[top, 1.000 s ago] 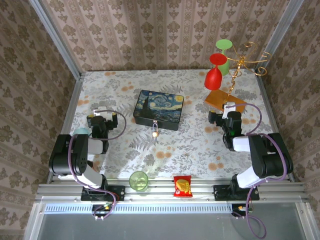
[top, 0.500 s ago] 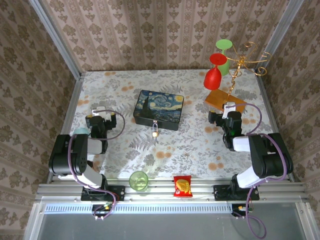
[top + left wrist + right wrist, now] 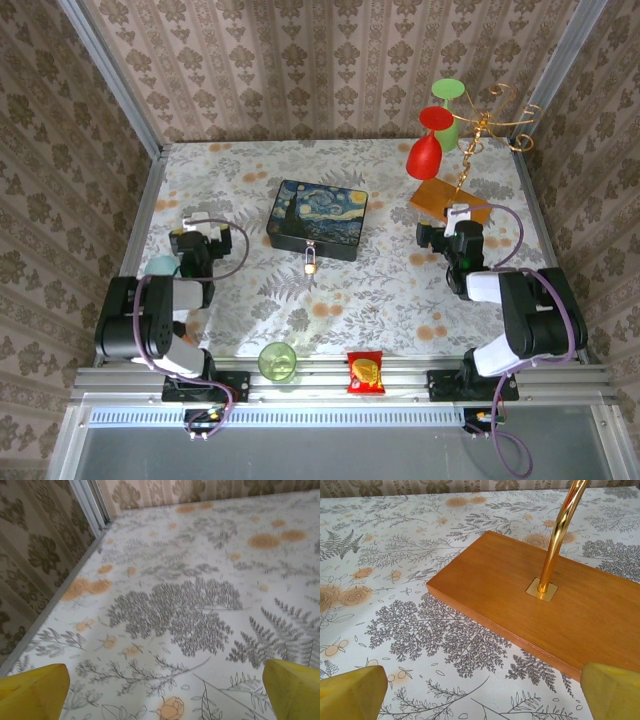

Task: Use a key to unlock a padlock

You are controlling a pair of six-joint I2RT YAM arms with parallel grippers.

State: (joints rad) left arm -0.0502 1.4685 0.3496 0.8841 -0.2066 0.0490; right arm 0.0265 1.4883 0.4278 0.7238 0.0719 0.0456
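The small brass padlock [image 3: 313,262] hangs at the front of the starry-night box [image 3: 319,218] in the middle of the table. The key is too small to make out. My left gripper [image 3: 195,232] rests low over the tablecloth to the left of the box, well apart from the padlock. Its yellow fingers [image 3: 35,690] stand wide apart, open, with bare cloth between them at the left gripper [image 3: 165,695]. My right gripper [image 3: 455,228] sits right of the box, open, pointing at the wooden base. Nothing lies between the right gripper [image 3: 485,695] fingers [image 3: 612,687].
A wooden base [image 3: 535,600] with a gold rack post [image 3: 557,535] stands just ahead of the right gripper. It holds a red glass [image 3: 427,150] and a green glass [image 3: 447,110]. At the near edge stand a green cup [image 3: 277,361] and a red snack packet [image 3: 365,371].
The left arm has shifted slightly to the left and its gripper a little farther from the box. The right arm, the box and the padlock have not moved.
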